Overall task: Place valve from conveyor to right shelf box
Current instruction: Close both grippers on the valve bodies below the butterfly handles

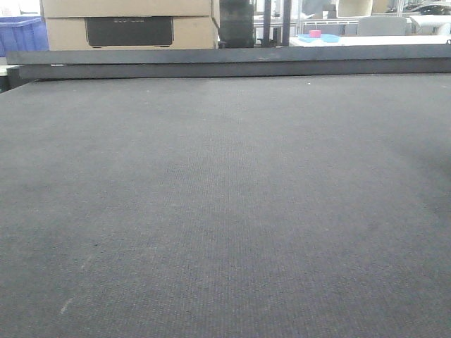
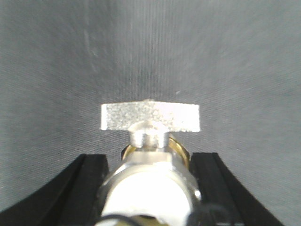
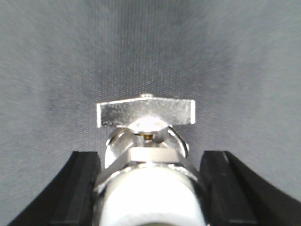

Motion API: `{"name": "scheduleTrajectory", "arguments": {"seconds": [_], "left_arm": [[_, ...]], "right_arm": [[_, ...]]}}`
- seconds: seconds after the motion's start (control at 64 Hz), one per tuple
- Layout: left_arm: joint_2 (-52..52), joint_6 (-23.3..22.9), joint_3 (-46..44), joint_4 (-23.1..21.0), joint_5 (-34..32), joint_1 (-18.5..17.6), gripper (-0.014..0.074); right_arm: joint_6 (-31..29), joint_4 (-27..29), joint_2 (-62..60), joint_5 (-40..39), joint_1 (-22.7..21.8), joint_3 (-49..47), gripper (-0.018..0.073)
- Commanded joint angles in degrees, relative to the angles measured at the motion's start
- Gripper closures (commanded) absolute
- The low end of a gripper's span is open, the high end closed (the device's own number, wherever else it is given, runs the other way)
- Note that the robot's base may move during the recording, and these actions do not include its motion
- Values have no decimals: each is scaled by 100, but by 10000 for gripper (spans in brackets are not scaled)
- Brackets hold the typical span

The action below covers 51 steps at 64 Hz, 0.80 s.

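1. Conveyor (image 1: pixel 225 211): flat belt, dark grey, finely woven; fills the front view.
2. Valve (image 2: pixel 150 174): silvery metal, rounded body, brass-toned collar, grainy flat T-handle; lower centre of the left wrist view; left gripper (image 2: pixel 149 157) jaws, black, pressed against its body on both sides.
3. Second valve (image 3: pixel 149 179): polished metal, hexagonal nut, smooth T-handle; lower centre of the right wrist view; right gripper (image 3: pixel 150 153) jaws clamped on its body.

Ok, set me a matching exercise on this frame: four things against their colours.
Things:
1. conveyor
2. crate
3. valve
4. small block

Colours:
a. blue
b. silver
c. dark grey
d. pink

Pairs: 1-c, 2-a, 3-b, 4-d
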Motion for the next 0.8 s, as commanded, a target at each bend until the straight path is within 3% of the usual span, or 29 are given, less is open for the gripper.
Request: {"name": "scheduleTrajectory", "arguments": {"seconds": [0.0,0.281,0.516,0.781], "left_arm": [[-387,3,38,-77,-9,16,707],[-1583,3,646,-332,-44,16,707],[-2796,3,1385,-332,-568,16,707],[-4082,3,1505,-332,-946,16,707]], "right_arm": [[43,-20,-349,-4,-45,-23,721],[43,46,-1317,-272,-45,6,721],[43,270,-2192,-721,-45,405,721],[43,259,-3147,-988,-45,458,721]]}}
